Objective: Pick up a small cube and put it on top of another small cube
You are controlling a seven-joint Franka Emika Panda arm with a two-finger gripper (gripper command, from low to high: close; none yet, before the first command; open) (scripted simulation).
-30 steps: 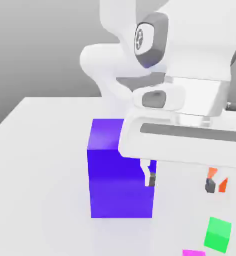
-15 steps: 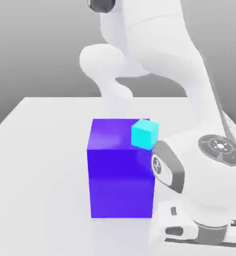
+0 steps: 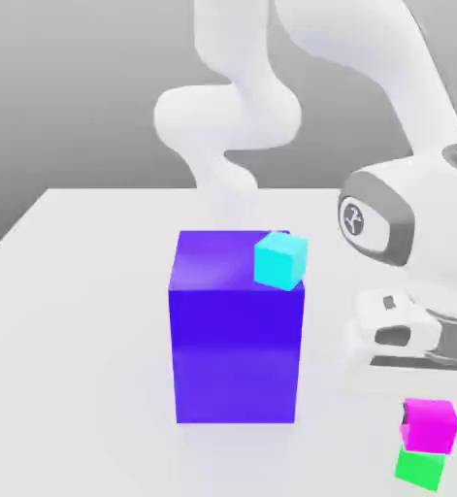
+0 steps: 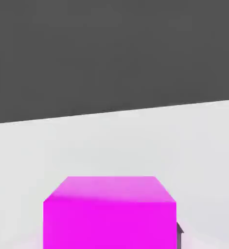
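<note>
In the exterior view, a smooth white table (image 3: 77, 320) with a matte surface carries a big blue-violet block (image 3: 235, 340). The block is a tall box with flat faces and sharp edges, and its top looks a little lighter than its front. A small cyan cube (image 3: 280, 260) sits at the top corner of this block on the exterior view's right, slightly turned against the block's edges. The robot arm (image 3: 407, 223) is glossy white with rounded, tube-like links and dark grey rings at the joints; it bends down on the exterior view's right. Under its hand, near the lower corner on that side, the small magenta cube (image 3: 430, 424) is seen directly above the small green cube (image 3: 421, 468). Both are plain, uniform in colour and equal in size. If the two cubes touch or not, I cannot tell from this angle. A dark bit of the gripper (image 3: 407, 427) shows at the magenta cube's side, and the claw is clamped on this cube.

In the hand view, the magenta cube (image 4: 110, 214) is very close, with a flat top face and a deeper magenta front face. One dark fingertip (image 4: 180, 232) shows just beside its edge. Behind it lies the pale table surface (image 4: 111, 141).
</note>
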